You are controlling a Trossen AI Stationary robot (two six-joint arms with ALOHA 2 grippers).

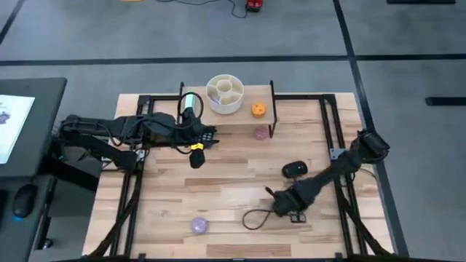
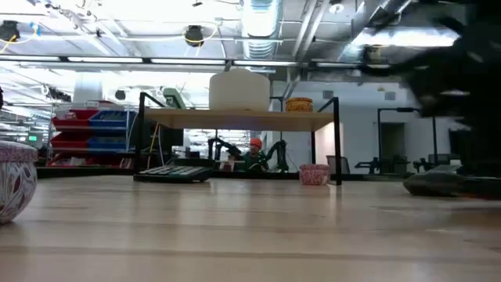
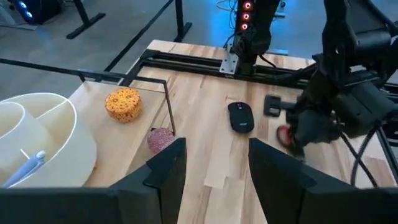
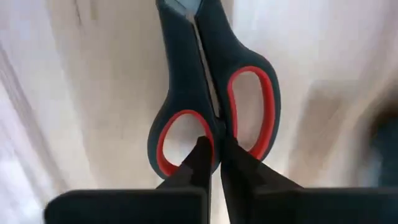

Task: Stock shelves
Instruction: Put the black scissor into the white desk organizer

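**Scissors pinched at the handles, shelf well across the surface**

The right gripper has its jaws nearly pressed together on the dark-handled scissors with red-lined finger loops, pinching the narrow bridge between the two loops, low over the light-wood surface near its front right. That grip looks thin: I judge the scissors could pivot or slip out during a lift, and the blades could swing wide and strike the black computer mouse lying close by.

The left gripper hovers just in front of the shelf with its jaws spread, holding nothing. If both arms head for the shelf together, they could crowd each other there.

The small riser shelf, a pale wood plank on thin black metal legs, stands at the back middle of the surface. On its top sit a white divided round container and an orange patterned pot; a pink pot rests underneath.
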